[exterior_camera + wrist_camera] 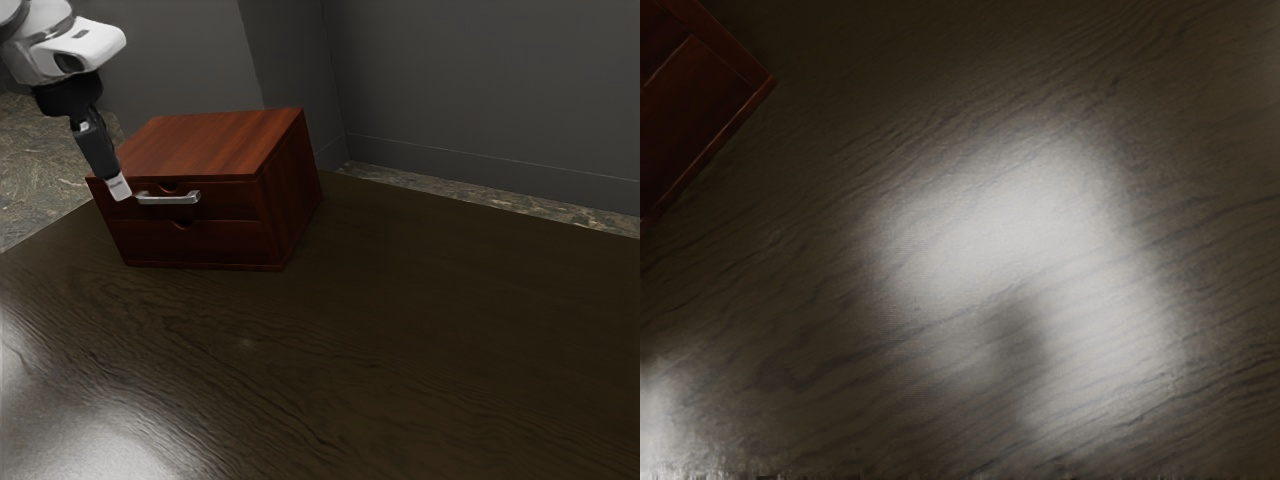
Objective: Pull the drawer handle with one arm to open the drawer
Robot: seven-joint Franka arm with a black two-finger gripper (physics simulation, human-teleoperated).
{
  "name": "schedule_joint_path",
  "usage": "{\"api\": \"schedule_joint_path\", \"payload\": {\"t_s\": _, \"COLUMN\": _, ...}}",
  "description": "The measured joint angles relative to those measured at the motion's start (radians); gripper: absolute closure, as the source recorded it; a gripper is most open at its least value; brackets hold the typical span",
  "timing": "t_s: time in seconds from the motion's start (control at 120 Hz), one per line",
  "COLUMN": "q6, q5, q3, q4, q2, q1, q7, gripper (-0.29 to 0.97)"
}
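The fingers are hanging at the exterior view's left end of the handle; open or closed, I cannot tell. The drawer is sitting uppermost in the cabinet on the tabletop.

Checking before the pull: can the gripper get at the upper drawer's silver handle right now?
Probably yes: the gripper sits right at the end of the handle on the cabinet front, with nothing between them.
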Motion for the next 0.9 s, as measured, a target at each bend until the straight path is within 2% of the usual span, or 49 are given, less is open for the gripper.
{"api": "schedule_joint_path", "payload": {"t_s": 0.35, "q6": 0.003, "q5": 0.000, "q3": 0.002, "q4": -0.001, "q2": 0.001, "q1": 0.104, "q7": 0.007, "gripper": 0.00}}
{"api": "schedule_joint_path", "payload": {"t_s": 0.5, "q6": -0.003, "q5": 0.070, "q3": 0.003, "q4": -0.029, "q2": -0.027, "q1": 0.130, "q7": 0.010, "gripper": 0.00}}
{"api": "schedule_joint_path", "payload": {"t_s": 0.567, "q6": -0.005, "q5": 0.098, "q3": 0.021, "q4": -0.075, "q2": -0.072, "q1": 0.085, "q7": 0.011, "gripper": 0.00}}
{"api": "schedule_joint_path", "payload": {"t_s": 0.65, "q6": -0.005, "q5": 0.144, "q3": 0.046, "q4": -0.165, "q2": -0.168, "q1": -0.045, "q7": 0.024, "gripper": 0.00}}
{"api": "schedule_joint_path", "payload": {"t_s": 0.733, "q6": -0.005, "q5": 0.208, "q3": 0.073, "q4": -0.276, "q2": -0.278, "q1": -0.072, "q7": 0.046, "gripper": 0.00}}
{"api": "schedule_joint_path", "payload": {"t_s": 0.833, "q6": -0.005, "q5": 0.252, "q3": 0.206, "q4": -0.330, "q2": -0.329, "q1": -0.182, "q7": 0.086, "gripper": 0.00}}
{"api": "schedule_joint_path", "payload": {"t_s": 0.9, "q6": 0.005, "q5": 0.265, "q3": 0.236, "q4": -0.340, "q2": -0.330, "q1": -0.197, "q7": 0.130, "gripper": 0.00}}
